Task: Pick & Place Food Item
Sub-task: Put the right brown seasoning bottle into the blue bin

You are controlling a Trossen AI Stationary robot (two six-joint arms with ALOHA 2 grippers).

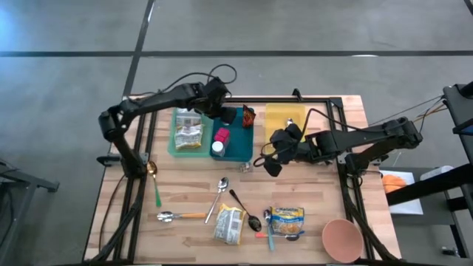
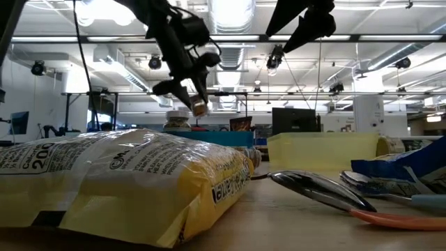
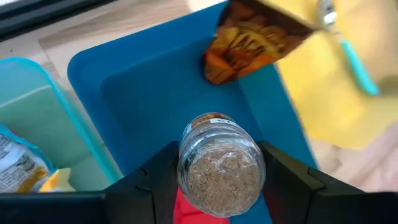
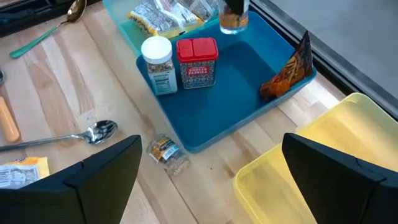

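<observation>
A small glass jar of brown grains hangs over the blue tray, with my left gripper shut on it. The low view shows the jar below the fingers, high above the table. In the blue tray stand a white-lidded spice jar and a red tin, and a brown snack bag leans in its far corner. My right gripper hovers open and empty above the table, just in front of the yellow tray. My left gripper pinches the jar by two opposite sides of its glass body between its two fingers. The fingers slant down from above. The jar hangs tilted below them, clear of the blue tray.
A teal tray with food packets sits left of the blue one. A small glass jar lies by the blue tray's near edge. Spoons, a yellow bag, a blue-and-yellow packet and a pink bowl lie near the front.
</observation>
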